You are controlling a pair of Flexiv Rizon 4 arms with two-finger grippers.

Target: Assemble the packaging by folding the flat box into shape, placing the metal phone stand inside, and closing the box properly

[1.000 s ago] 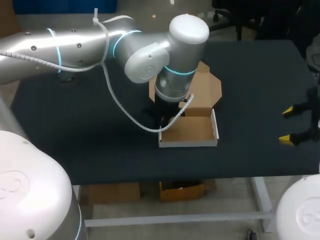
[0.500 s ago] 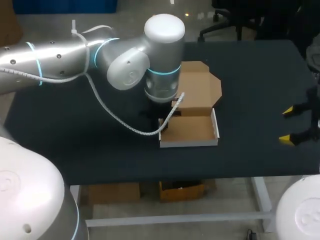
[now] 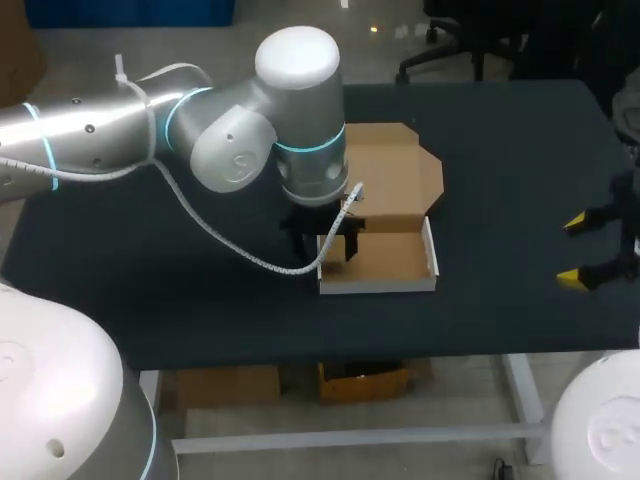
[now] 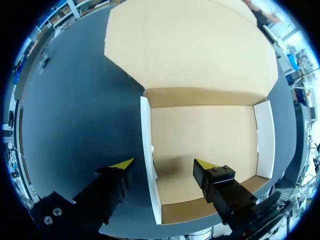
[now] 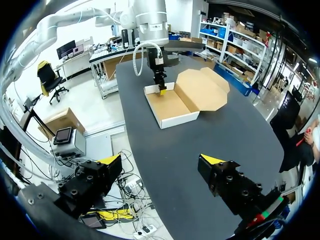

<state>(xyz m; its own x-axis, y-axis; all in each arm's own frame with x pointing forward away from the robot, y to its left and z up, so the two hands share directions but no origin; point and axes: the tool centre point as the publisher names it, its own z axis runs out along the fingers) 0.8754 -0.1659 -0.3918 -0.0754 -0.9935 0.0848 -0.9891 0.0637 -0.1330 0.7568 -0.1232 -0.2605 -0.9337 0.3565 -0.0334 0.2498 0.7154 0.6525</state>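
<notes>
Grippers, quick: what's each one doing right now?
Left gripper: open, straddling the box side wall.
Right gripper: open, empty.

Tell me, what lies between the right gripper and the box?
Only bare black table, as the right wrist view shows best. The right gripper hangs open, well apart from the box.
</notes>
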